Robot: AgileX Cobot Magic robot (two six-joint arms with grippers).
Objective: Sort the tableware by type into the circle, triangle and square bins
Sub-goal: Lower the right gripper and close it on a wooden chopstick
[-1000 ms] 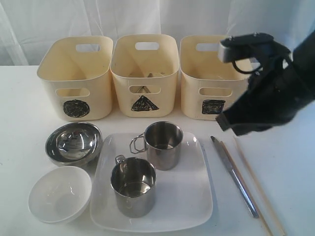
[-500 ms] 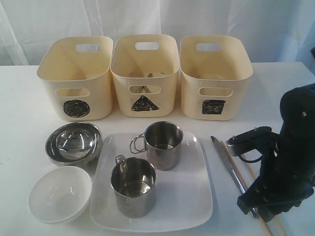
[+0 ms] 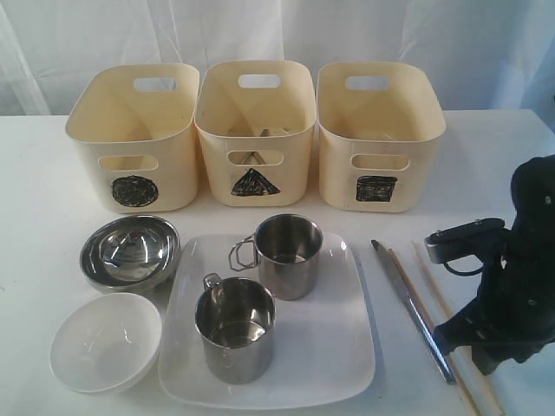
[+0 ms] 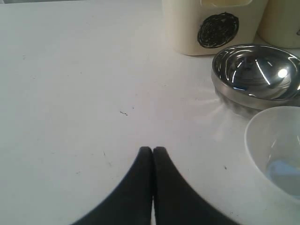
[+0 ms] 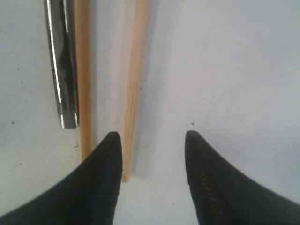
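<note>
Two steel mugs (image 3: 289, 256) (image 3: 234, 328) stand on the large white square plate (image 3: 334, 347). Left of the plate are the steel bowl (image 3: 130, 253) and the small white bowl (image 3: 104, 341). A steel knife (image 3: 412, 308) and two wooden chopsticks (image 3: 431, 279) lie right of the plate. My right gripper (image 5: 151, 136) hangs open low over the chopsticks' near ends; one chopstick (image 5: 135, 70) ends just inside one fingertip, the other (image 5: 82, 70) lies beside the knife (image 5: 61, 61). My left gripper (image 4: 152, 150) is shut and empty over bare table near the steel bowl (image 4: 255, 77).
Three cream bins stand in a row at the back: circle (image 3: 134, 139), triangle (image 3: 253, 130), square (image 3: 377, 134). The right arm (image 3: 520, 260) covers the table's right side. The white bowl (image 4: 276, 150) and circle bin (image 4: 211, 26) show in the left wrist view.
The right arm has come down from in front of the square bin to the table at the right, then shifted slightly right over the chopsticks. The tableware has not moved.
</note>
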